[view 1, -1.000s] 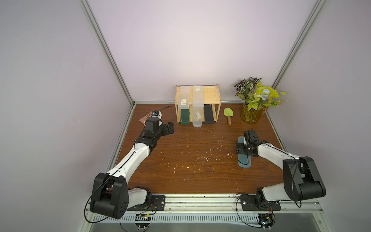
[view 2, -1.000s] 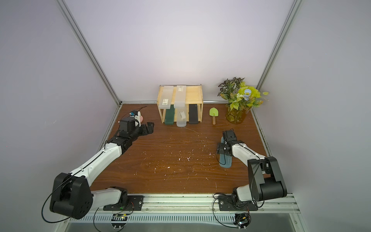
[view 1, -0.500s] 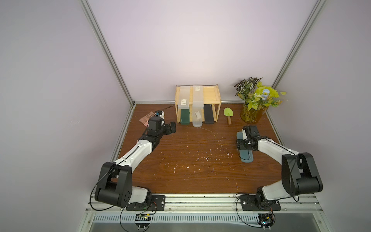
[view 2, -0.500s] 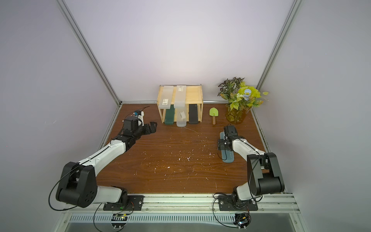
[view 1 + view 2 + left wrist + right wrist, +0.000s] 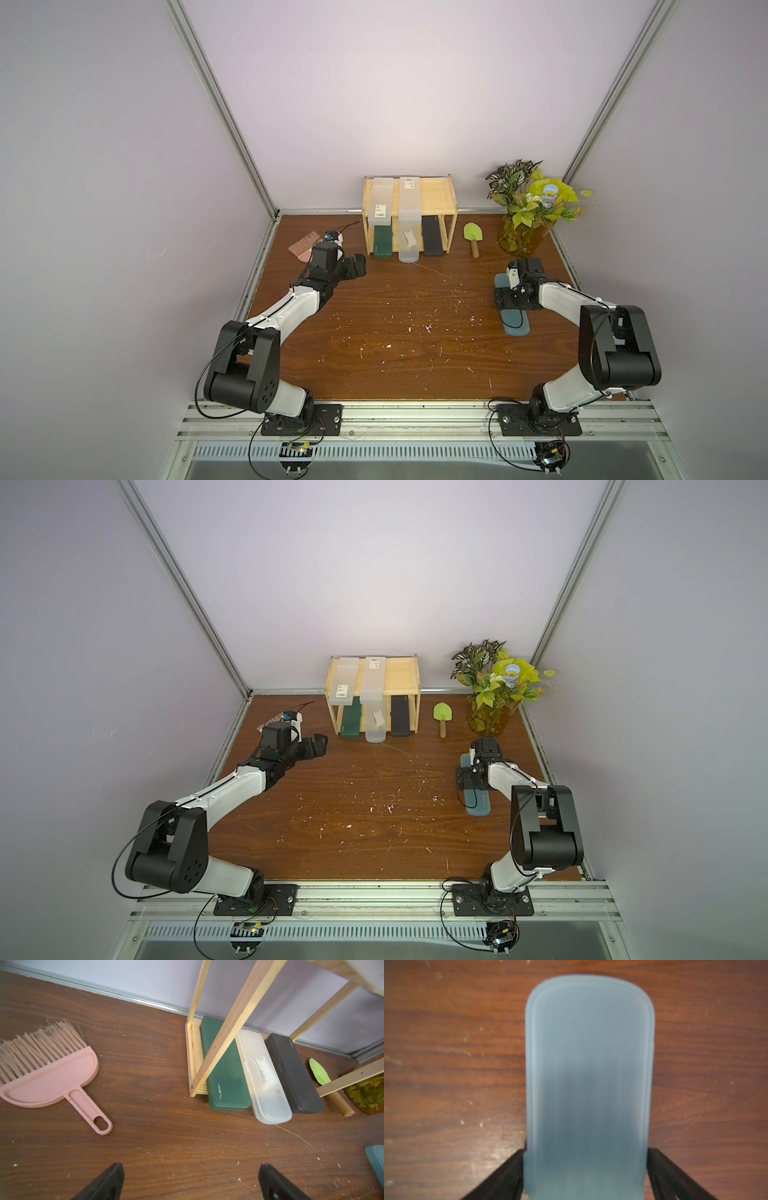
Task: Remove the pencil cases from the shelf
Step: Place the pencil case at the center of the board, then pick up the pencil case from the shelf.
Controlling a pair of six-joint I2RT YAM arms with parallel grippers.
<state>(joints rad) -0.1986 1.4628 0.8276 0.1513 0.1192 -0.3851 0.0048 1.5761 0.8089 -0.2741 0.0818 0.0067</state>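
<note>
A scuffed, dark wood-grain counter (image 5: 395, 332), flecked with pale crumbs, carries a small two-tier shelf (image 5: 436, 195) of light pine boards and thin square posts at its far edge. Two long frosted grey plastic pencil cases (image 5: 381, 201) with barcode labels lie side by side on the top board. Below, touching, sit a matte dark green box case (image 5: 226, 1076), a clear round-ended case (image 5: 268, 1088) and a matte black box case (image 5: 295, 1076). A translucent teal round-ended case (image 5: 587, 1064) lies flat on the counter, well apart from the shelf. The right jaws flank its long edges, but I cannot tell whether they pinch it. The left jaws stand spread wide, holding nothing.
</note>
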